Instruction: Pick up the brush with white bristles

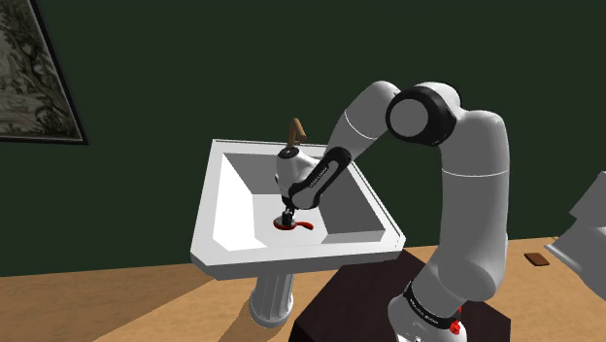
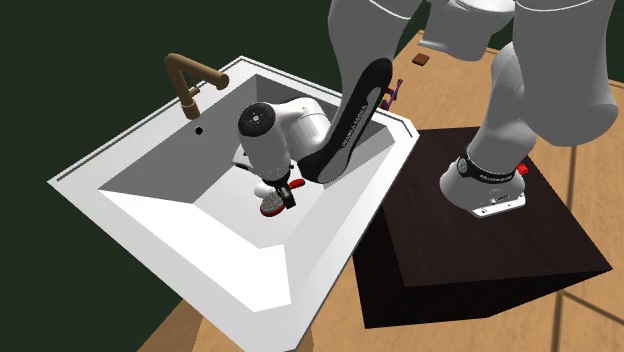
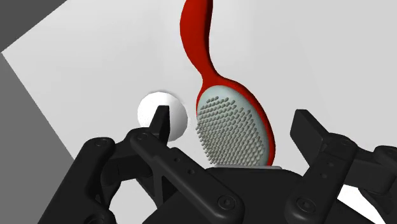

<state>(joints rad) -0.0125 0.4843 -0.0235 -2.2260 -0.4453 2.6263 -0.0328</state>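
A red brush with a pale bristle pad lies bristles up on the floor of the white sink. My gripper reaches down into the basin and stands open. Its two black fingertips sit on either side of the brush head without touching it. From the shoulder view the gripper hovers just over the brush, whose handle sticks out toward that view's right. In the second exterior view the brush head peeks out below the gripper.
A brown faucet rises at the sink's back rim. A white round drain lies beside the brush head. The sink stands on a pedestal beside the dark stand. A framed picture hangs on the dark green wall.
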